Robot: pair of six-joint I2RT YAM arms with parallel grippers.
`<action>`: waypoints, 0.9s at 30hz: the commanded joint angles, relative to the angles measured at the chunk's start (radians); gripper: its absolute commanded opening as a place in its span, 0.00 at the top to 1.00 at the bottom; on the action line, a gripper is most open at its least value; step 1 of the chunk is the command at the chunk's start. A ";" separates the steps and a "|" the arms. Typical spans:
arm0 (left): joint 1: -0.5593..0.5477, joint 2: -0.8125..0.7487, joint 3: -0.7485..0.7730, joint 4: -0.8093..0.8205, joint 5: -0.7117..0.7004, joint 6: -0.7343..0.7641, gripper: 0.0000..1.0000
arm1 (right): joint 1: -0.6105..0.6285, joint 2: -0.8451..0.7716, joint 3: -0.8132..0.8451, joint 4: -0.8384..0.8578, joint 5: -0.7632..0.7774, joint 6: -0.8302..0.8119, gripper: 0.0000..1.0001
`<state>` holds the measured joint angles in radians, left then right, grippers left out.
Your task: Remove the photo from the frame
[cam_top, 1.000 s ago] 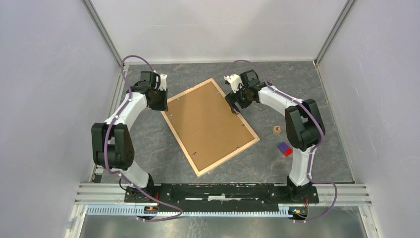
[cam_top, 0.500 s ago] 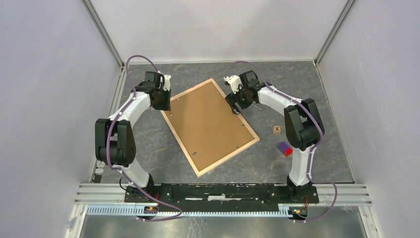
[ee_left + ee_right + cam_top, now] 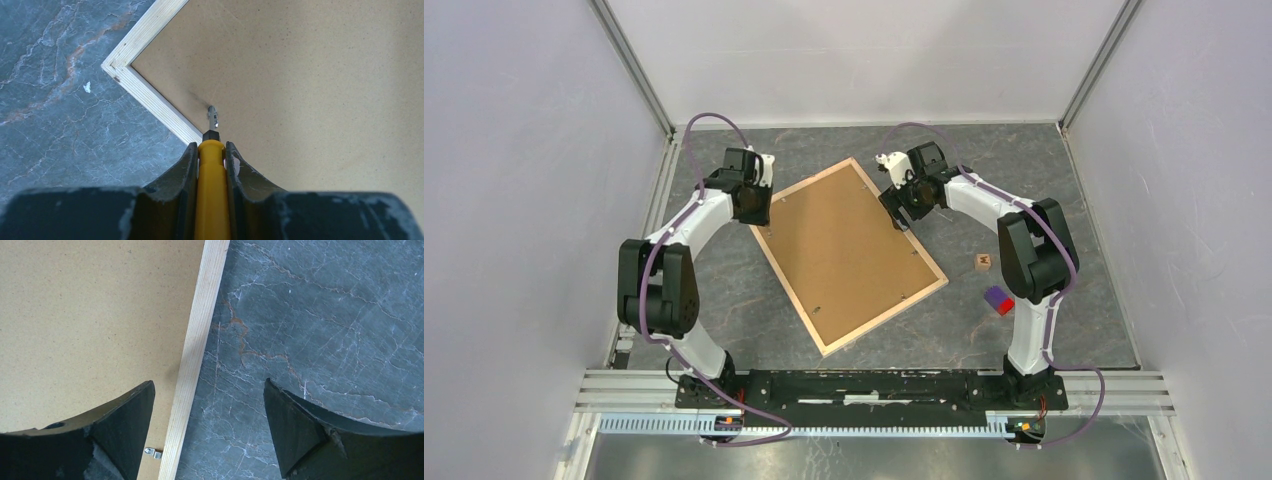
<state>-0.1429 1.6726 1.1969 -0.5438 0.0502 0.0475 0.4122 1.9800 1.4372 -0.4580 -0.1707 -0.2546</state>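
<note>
The frame lies face down on the dark table, its pale wood edge around the brown backing panel. The photo is hidden. My left gripper is at the frame's left corner, shut on a yellow-handled tool. The tool's tip touches a small metal clip just inside the wood edge. My right gripper stands open astride the frame's right edge, one finger over the backing panel and one over the table. Another clip sits beside the inner finger.
A small wooden cube and a blue-and-red block lie on the table right of the frame, near the right arm's base. Pale enclosure walls stand on the left, right and far sides.
The left arm has shifted very slightly to the right, keeping the tool over the frame's left corner. The right arm has hardly moved.
</note>
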 commanded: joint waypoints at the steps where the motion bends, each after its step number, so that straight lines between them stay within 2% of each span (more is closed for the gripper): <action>1: -0.018 -0.026 -0.031 0.018 -0.036 0.049 0.98 | 0.002 0.013 0.001 0.013 0.011 0.008 0.15; 12: -0.011 -0.079 0.005 0.015 0.021 0.016 0.98 | 0.003 0.010 -0.004 0.009 0.007 0.006 0.16; 27: -0.009 -0.076 -0.024 0.047 -0.047 0.041 0.98 | 0.003 0.018 0.002 0.003 0.001 0.012 0.16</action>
<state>-0.1566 1.6146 1.1843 -0.5415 0.0227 0.0517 0.4122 1.9820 1.4353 -0.4580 -0.1719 -0.2546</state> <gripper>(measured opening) 0.265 0.843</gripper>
